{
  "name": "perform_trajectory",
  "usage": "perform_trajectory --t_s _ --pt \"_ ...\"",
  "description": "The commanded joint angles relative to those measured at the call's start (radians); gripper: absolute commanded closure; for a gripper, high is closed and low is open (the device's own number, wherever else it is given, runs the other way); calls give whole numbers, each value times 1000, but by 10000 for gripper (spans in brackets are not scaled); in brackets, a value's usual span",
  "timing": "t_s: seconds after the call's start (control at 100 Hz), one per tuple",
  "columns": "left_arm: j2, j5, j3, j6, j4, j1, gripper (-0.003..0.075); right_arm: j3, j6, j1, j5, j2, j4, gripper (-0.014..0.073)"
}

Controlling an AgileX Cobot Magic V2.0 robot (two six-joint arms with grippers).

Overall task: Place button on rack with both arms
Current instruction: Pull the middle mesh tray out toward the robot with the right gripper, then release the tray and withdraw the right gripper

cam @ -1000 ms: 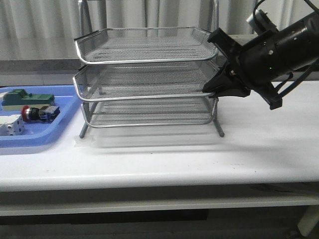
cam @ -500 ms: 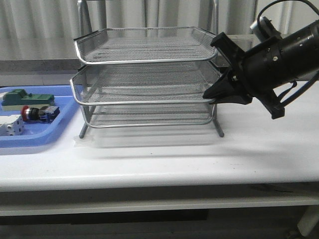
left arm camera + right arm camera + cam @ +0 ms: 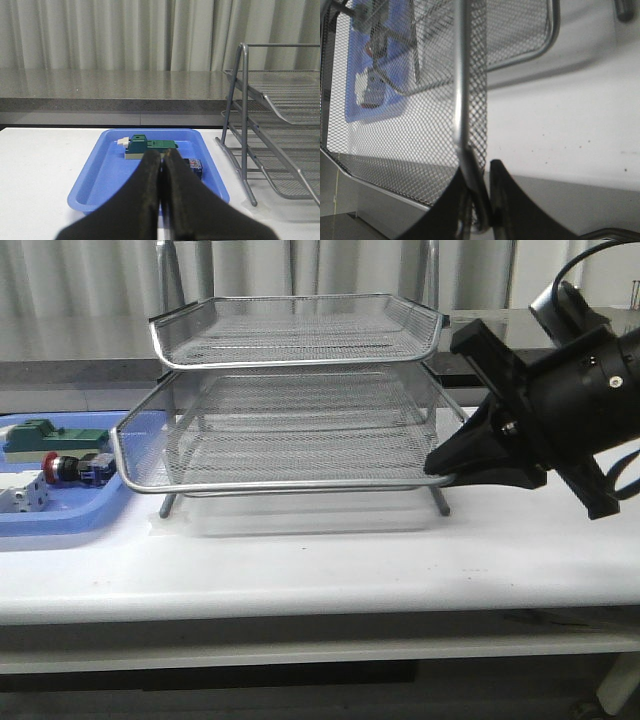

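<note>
While the button [image 3: 73, 468] lies in the blue tray [image 3: 60, 523] at the left of the tabletop [image 3: 330, 550], between a green block [image 3: 52, 437] and a white block [image 3: 20, 494], nothing has been placed on the rack [image 3: 290, 390]. The right end effector [image 3: 440, 468] is closed on the front right corner of the middle tier [image 3: 285, 483]; the right wrist view shows its fingers [image 3: 506, 192] pinching the chrome rim and mesh wall of that tier. That tier stands drawn forward, its front rim well ahead of the top tier's rim and its left corner overhanging the edge of the blue tray. Judgement: the opening step is under way or about complete, giving an exposed shelf for the drop. The left end effector [image 3: 161, 165] is pressed shut with nothing between its fingers, and hangs near the blue tray, apart from its contents; in the left wrist view the button is mostly hidden behind the fingertips, only its blue body end showing. The left arm is not seen in the front view. Remaining, as judged: open the left end effector, descend on the button, grasp, lift, carry over the pulled-out tier, release. The right arm likely does not have to hold the tier out meanwhile. Estimated progress: roughly a third; pick and place both outstanding.
</note>
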Motion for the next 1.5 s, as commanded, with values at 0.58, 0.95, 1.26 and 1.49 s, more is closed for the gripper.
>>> perform_trajectory --t_s 0.58,0.95,1.26,1.49 --pt "-36 -77 47 -11 -4 4 741 72 -29 3 31 -119 -61 142" --pt "-36 -77 47 -11 -4 4 741 72 0 2 35 -274 -142 113" --pt "-36 -77 47 -11 -4 4 741 72 338 0 28 -452 -547 116" --pt "-36 -77 47 -11 -4 4 741 72 672 0 28 -633 -941 116"
